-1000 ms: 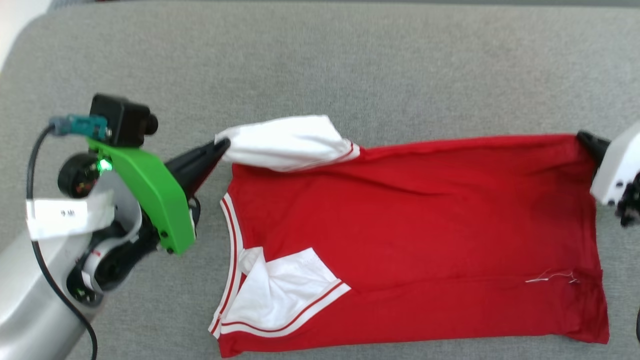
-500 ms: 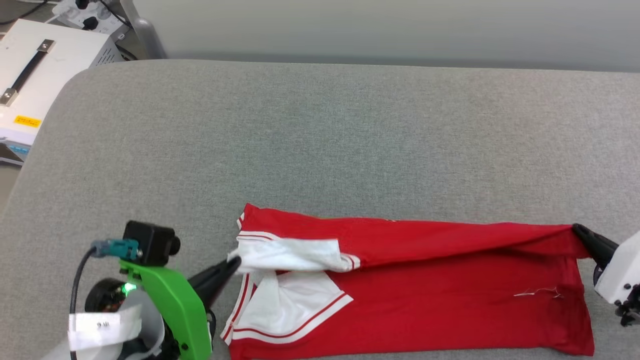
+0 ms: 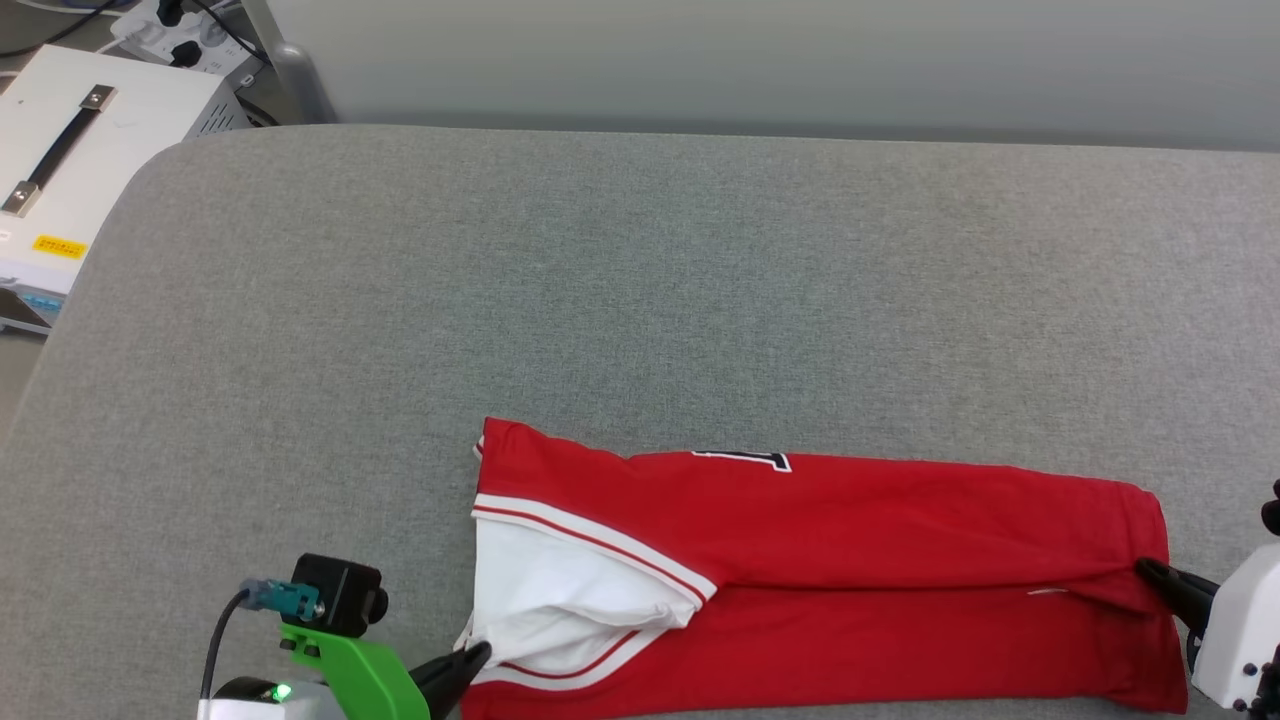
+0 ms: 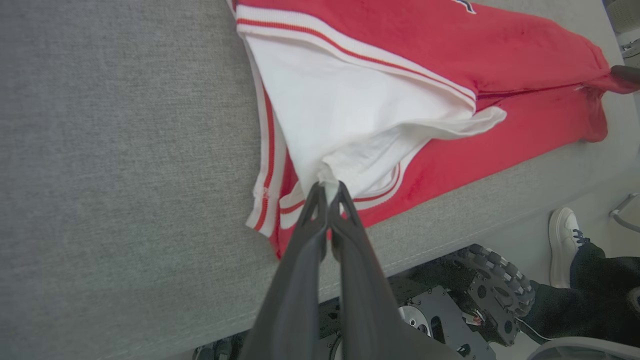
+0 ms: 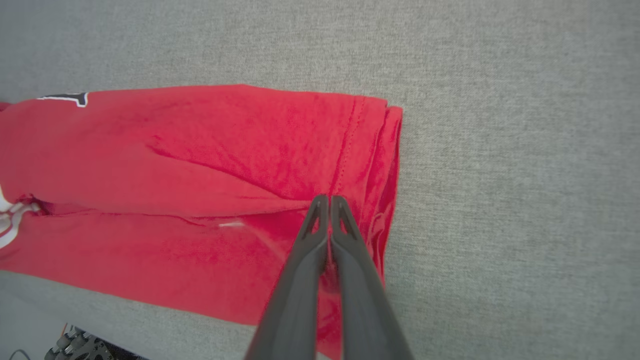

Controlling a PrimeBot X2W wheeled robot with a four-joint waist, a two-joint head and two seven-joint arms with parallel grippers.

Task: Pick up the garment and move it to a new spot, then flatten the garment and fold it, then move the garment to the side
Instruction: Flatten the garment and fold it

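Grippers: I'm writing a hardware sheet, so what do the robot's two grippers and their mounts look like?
Each gripper has two long, dark, tapering fingers with slotted tips: left gripper, right gripper. The left wrist carries a bright green bracket, a black camera box with a teal plug and dark cable. The right wrist has a white housing.

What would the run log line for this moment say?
shirt: red, folded lengthwise on grey surface | left gripper: shut on its white sleeve | right gripper: shut on its hem end
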